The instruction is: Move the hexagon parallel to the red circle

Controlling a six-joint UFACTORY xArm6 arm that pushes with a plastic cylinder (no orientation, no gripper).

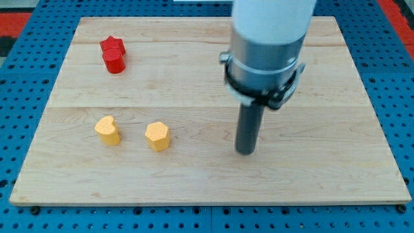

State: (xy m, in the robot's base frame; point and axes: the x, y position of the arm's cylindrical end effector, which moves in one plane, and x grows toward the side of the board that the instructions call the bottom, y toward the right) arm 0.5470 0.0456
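Pale wooden board (323,175), yellow hexagon (158,136), red star (113,54), my tip (245,153) well right.

We see a pale wooden board (336,97) lying on a blue pegboard (26,77). Near the board's top left corner sits a red star-shaped block (113,54). Towards the bottom left lie two yellow blocks close together but apart: a heart-shaped one (107,130) nearer the left edge, and a yellow hexagon (158,136) beside it. Our tip (246,152) rests on the board right of the hexagon, well apart.
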